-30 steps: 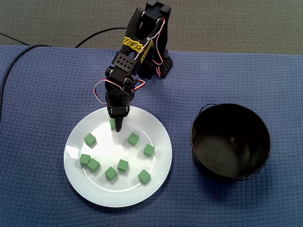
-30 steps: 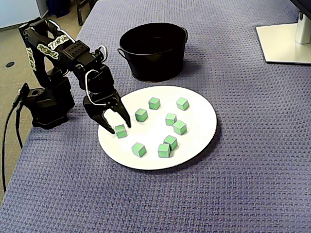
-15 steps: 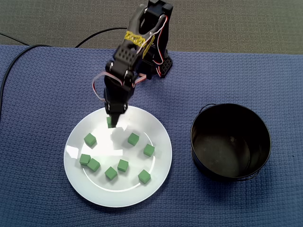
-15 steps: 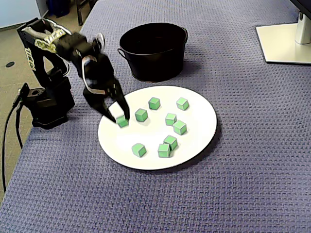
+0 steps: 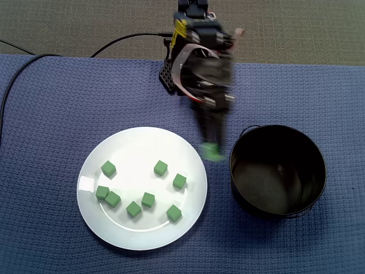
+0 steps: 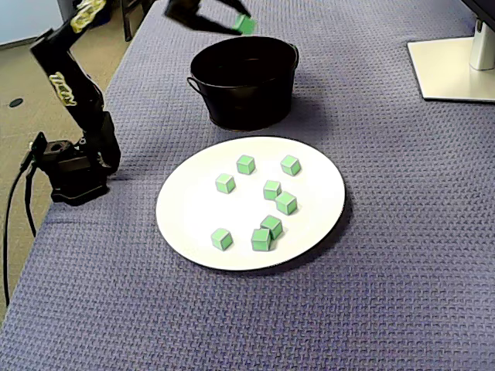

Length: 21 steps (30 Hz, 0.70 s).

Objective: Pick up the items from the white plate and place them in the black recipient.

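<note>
In a fixed view: gripper (image 5: 212,147), motion-blurred, pinches a green cube (image 5: 213,152), seemingly over the gap between white plate (image 5: 137,157) and black recipient (image 5: 278,128). Eight loose cubes (image 5: 148,199) lie on the white plate.

In a fixed view: gripper (image 6: 232,19) holds the green cube (image 6: 245,25) raised beside the black recipient (image 6: 244,104), near its rim. White plate (image 6: 186,209) sits nearer the camera.

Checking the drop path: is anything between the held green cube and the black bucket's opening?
Nothing visible stands in the way. The gripper holds the green cube in the air beside the black bucket, whose mouth is open and uncovered.
</note>
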{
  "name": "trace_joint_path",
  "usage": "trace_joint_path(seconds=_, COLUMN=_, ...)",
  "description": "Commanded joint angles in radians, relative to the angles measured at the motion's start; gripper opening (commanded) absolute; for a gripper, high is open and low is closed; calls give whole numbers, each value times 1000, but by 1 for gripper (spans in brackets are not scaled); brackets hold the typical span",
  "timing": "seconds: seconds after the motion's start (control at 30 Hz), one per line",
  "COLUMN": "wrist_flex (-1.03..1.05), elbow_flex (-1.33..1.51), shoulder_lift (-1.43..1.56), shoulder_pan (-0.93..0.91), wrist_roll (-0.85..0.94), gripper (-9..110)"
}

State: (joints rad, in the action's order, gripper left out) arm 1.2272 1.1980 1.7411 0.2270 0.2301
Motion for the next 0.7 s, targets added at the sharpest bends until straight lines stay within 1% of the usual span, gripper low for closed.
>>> trace_joint_path(seconds=0.0, wrist_flex=-12, elbow_flex=-195, shoulder_lift=-249, shoulder_pan=207, wrist_roll=-52, gripper=0)
trace_joint_path(seconds=0.07, wrist_flex=34, elbow_flex=-279, shoulder_lift=-394, shoulder_pan=265, wrist_roll=-63, gripper=0)
trace_joint_path(seconds=0.13, wrist_flex=25, elbow_flex=-291, shoulder_lift=-505, shoulder_pan=316, wrist_roll=-26, gripper=0)
trace_joint_path(seconds=0.27, wrist_flex=14, elbow_flex=-272, shoulder_lift=-609, shoulder_pan=365, wrist_roll=-26, gripper=0)
trace_joint_path(seconds=0.3, wrist_flex=21, elbow_flex=-261, shoulder_lift=-607, shoulder_pan=368, wrist_roll=-25, gripper=9)
trace_joint_path(seconds=0.33, wrist_flex=35, elbow_flex=-249, shoulder_lift=-595, shoulder_pan=368, wrist_roll=-23, gripper=28)
trace_joint_path(seconds=0.37, wrist_flex=54, elbow_flex=-244, shoulder_lift=-572, shoulder_pan=359, wrist_roll=-28, gripper=36)
trace_joint_path(seconds=0.47, wrist_flex=109, elbow_flex=-244, shoulder_lift=-454, shoulder_pan=295, wrist_roll=-61, gripper=46)
trace_joint_path(seconds=0.6, wrist_flex=268, elbow_flex=-296, shoulder_lift=-265, shoulder_pan=153, wrist_roll=-91, gripper=53)
trace_joint_path(seconds=0.67, wrist_flex=345, elbow_flex=-291, shoulder_lift=-201, shoulder_pan=54, wrist_roll=-77, gripper=56)
